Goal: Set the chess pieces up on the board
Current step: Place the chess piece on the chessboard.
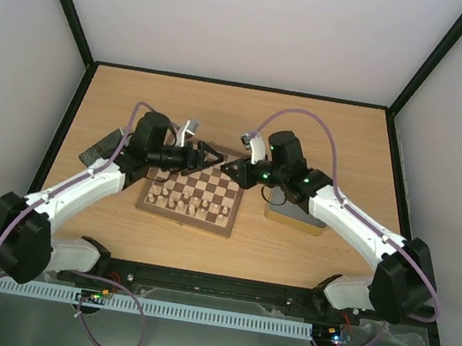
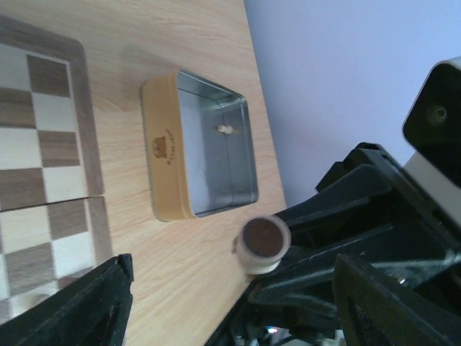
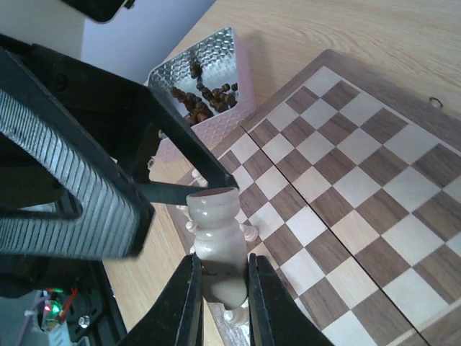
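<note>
The board [image 1: 211, 189] lies mid-table, with a row of pale chess pieces [image 1: 181, 204] along its near edge. My right gripper [image 3: 222, 261] is shut on one pale piece [image 3: 216, 223] held sideways above the board's far edge. Its brown felt base [image 2: 262, 238] faces my left gripper [image 2: 234, 277]. The left gripper's fingers [image 2: 94, 306] stand open on either side of that base without touching it. From above, the two grippers meet tip to tip, left gripper [image 1: 207, 157] against right gripper [image 1: 233, 171]. The board [image 3: 346, 187] lies below the held piece, with pale pieces [image 3: 248, 232] at its edge.
A gold square tin [image 2: 167, 148] stands right of the board with one small pale piece [image 2: 225, 130] inside; it lies partly under the right arm [image 1: 294, 215]. A grey metal tray [image 3: 216, 50] holding several dark pieces [image 3: 205, 94] sits left of the board [image 1: 99, 152].
</note>
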You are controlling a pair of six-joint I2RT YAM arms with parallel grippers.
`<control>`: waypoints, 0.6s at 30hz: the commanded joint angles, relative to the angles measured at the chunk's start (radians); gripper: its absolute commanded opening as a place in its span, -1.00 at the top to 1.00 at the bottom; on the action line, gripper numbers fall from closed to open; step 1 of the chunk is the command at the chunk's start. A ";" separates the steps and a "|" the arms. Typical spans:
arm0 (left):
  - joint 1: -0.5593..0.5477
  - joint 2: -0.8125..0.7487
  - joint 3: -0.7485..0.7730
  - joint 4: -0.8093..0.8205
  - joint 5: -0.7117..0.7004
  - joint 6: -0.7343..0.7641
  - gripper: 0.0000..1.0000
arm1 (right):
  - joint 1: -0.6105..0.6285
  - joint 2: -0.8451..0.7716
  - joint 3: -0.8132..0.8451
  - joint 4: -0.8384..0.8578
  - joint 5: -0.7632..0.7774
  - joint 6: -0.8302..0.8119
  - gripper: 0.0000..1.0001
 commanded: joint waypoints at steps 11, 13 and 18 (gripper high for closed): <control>-0.004 0.053 0.045 -0.018 0.080 -0.055 0.25 | 0.036 0.050 0.066 -0.067 -0.037 -0.136 0.84; -0.004 0.060 0.046 -0.018 0.083 -0.055 0.22 | 0.037 0.048 0.069 -0.058 -0.047 -0.134 0.84; -0.018 0.073 0.054 -0.018 0.086 -0.058 0.20 | 0.037 0.051 0.073 -0.055 -0.060 -0.146 0.84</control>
